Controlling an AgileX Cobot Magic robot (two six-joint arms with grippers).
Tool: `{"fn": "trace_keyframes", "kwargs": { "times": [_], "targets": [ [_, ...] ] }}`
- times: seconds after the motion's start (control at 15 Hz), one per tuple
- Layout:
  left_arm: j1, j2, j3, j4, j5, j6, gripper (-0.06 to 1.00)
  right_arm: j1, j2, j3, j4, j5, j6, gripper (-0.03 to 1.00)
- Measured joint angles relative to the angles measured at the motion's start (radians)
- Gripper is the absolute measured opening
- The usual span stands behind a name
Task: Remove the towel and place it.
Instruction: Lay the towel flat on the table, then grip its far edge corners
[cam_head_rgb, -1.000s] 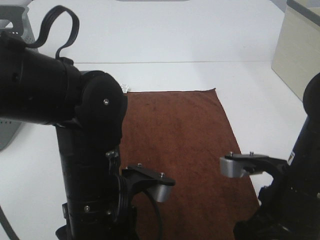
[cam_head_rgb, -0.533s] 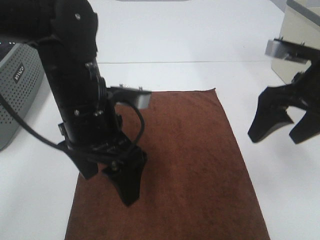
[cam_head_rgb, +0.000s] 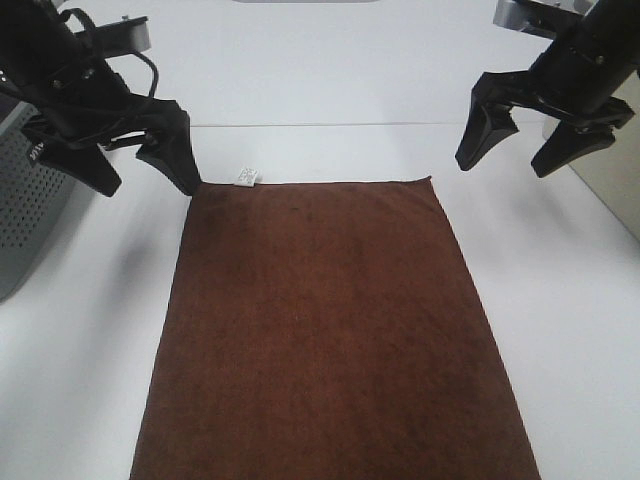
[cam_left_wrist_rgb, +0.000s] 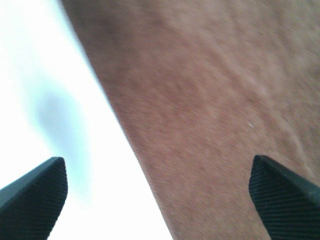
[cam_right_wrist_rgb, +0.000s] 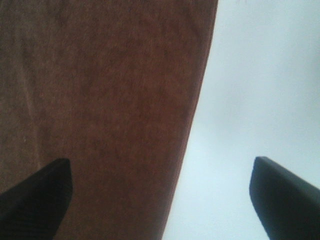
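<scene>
The dark brown towel lies flat on the white table, its small white tag at the far left corner. My left gripper is open and empty, raised at the towel's far left corner. My right gripper is open and empty, raised beyond the towel's far right corner. In the left wrist view the towel fills most of the frame between the open fingertips. In the right wrist view the towel edge runs between the open fingertips.
A grey perforated basket stands at the left edge of the table. A pale box stands at the far right. White table surface borders the towel on both sides.
Both arms have risen and drawn back toward the far side, off the towel. The towel now lies fully uncovered and flat. Both grippers stay open.
</scene>
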Motion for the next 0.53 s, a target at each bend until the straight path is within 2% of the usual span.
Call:
{"fn": "trace_keyframes", "kwargs": {
  "times": [0.13, 0.27, 0.53],
  "targets": [
    [0.062, 0.085, -0.054, 0.000, -0.001, 0.039, 0.90, 0.000, 0.128, -0.127, -0.006, 0.026, -0.002, 0.92],
    [0.093, 0.171, -0.136, -0.011, -0.001, 0.072, 0.90, 0.000, 0.234, -0.229, -0.010, 0.048, -0.009, 0.92],
    [0.100, 0.351, -0.344, -0.029, 0.005, 0.087, 0.90, -0.027, 0.425, -0.440, -0.006, 0.062, -0.019, 0.92]
  ]
}}
